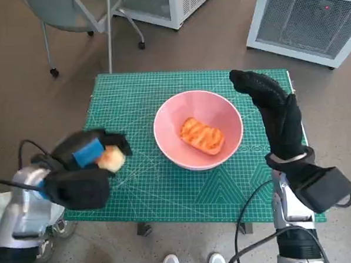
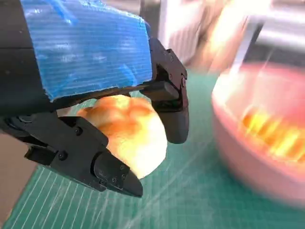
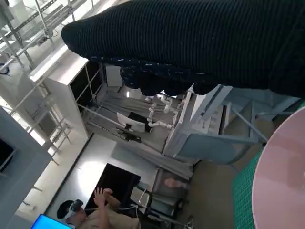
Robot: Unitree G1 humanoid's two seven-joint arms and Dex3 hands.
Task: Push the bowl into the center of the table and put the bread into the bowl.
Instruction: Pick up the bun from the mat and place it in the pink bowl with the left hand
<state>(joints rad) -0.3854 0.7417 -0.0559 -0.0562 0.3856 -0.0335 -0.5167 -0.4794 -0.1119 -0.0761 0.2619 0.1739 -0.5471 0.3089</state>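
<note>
In the head view the pink bowl (image 1: 198,129) sits near the middle of the green cutting mat (image 1: 132,92) that covers the table, with a flat grilled piece of bread (image 1: 202,135) already lying inside it. At the left of the frame the left hand (image 1: 86,165) holds a round bread roll (image 1: 111,159) above the mat's left edge, well apart from the bowl; at the right the gloved right hand (image 1: 274,111) is held well above the table, higher than the bowl's rim, fingers extended together and holding nothing. In the left wrist view the roll (image 2: 128,133) is clamped between the black fingers (image 2: 169,102) and the thumb below it, in the centre-left of the frame, while the bowl (image 2: 259,138) shows blurred at the right (the blur suggests motion, so details there are unclear). The grip looks shallow, with much of the roll bulging out unsupported, so it could slip free and fall on the mat short of the bowl; coming in too low could also knock the near rim and shove the bowl off centre. The right wrist view shows the glove (image 3: 190,43) across the top and the bowl's edge (image 3: 281,171) at lower right, with a person in the lower left background.
</note>
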